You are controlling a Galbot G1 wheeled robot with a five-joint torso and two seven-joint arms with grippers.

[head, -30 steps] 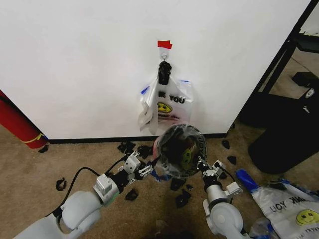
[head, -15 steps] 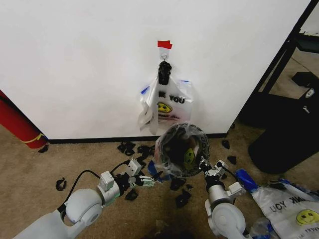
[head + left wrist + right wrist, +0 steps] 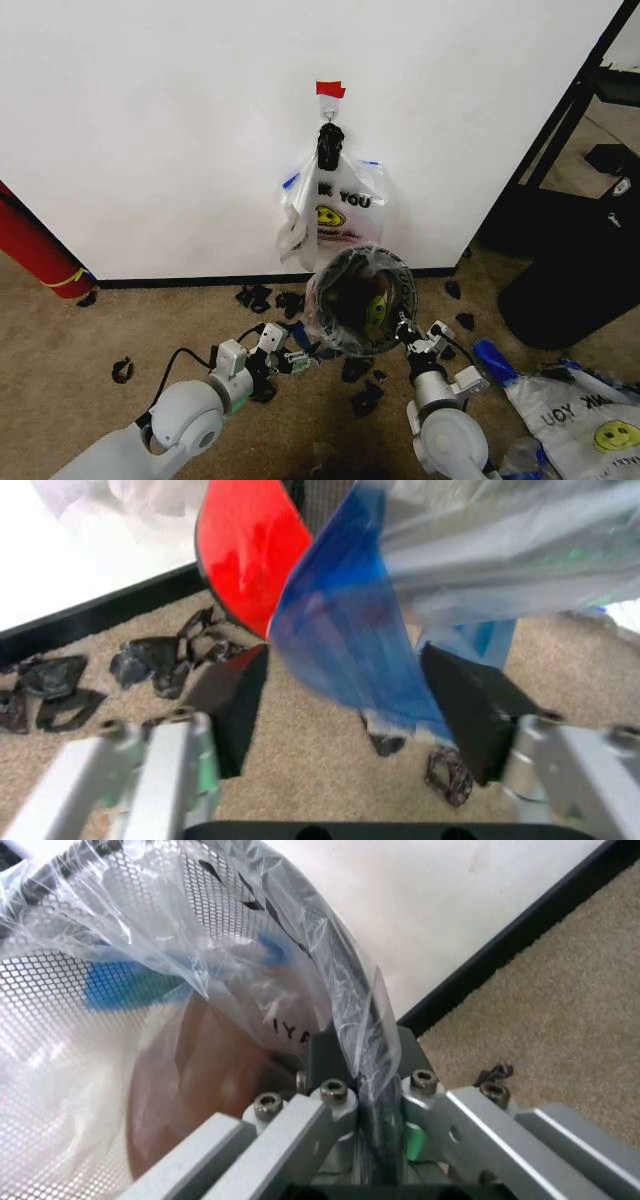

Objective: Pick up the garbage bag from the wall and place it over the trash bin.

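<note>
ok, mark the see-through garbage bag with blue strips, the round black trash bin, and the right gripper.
see-through blue-edged garbage bag (image 3: 340, 630), left wrist view, blue strip.
round black mesh trash bin (image 3: 392, 272), head view, rim.
right gripper (image 3: 355, 1091), right wrist view, between fingertips at the rim.

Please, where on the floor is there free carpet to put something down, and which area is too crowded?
Free carpet lies at the far left, between the red cylinder and the left gripper, apart from two black scraps. It is crowded around the trash bin: black scraps litter the carpet below the wall, and both grippers work there, the right gripper at the rim. White bags fill the right corner.
</note>
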